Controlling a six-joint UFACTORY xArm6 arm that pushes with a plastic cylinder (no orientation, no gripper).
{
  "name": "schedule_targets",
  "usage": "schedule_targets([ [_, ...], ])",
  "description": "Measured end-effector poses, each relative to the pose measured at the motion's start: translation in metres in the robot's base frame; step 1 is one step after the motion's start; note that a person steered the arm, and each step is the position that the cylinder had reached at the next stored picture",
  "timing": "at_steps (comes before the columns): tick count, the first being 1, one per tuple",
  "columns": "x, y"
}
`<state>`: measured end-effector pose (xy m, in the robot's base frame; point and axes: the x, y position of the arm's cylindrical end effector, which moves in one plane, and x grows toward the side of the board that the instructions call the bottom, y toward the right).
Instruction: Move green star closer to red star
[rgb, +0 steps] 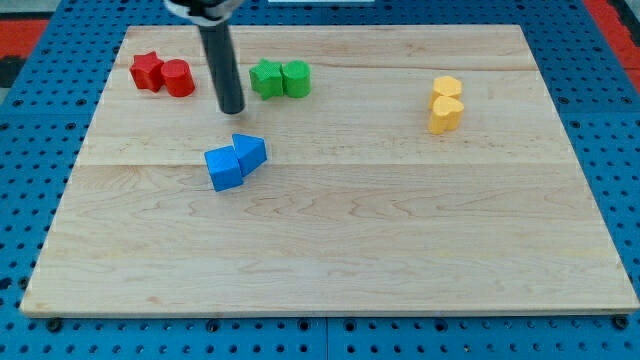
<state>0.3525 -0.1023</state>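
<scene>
The green star (266, 78) lies near the view's top, left of centre, touching a green cylinder (296, 79) on its right. The red star (147, 71) lies at the top left, touching a red cylinder (178, 78) on its right. My tip (232, 109) rests on the board between the two pairs, just left of and slightly below the green star, apart from it. The rod rises from the tip toward the view's top.
A blue cube (223, 168) and a blue triangular block (249, 151) touch each other just below my tip. Two yellow blocks (446, 103) lie touching, one behind the other, at the right. The wooden board (330, 250) ends in a blue pegboard surround.
</scene>
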Motion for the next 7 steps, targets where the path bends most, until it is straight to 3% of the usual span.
schedule_targets([
  [1, 0.0, -0.009],
  [2, -0.01, 0.06],
  [3, -0.048, 0.125],
  [4, -0.078, 0.128],
  [5, -0.075, 0.067],
  [6, -0.043, -0.002],
  [7, -0.024, -0.013],
])
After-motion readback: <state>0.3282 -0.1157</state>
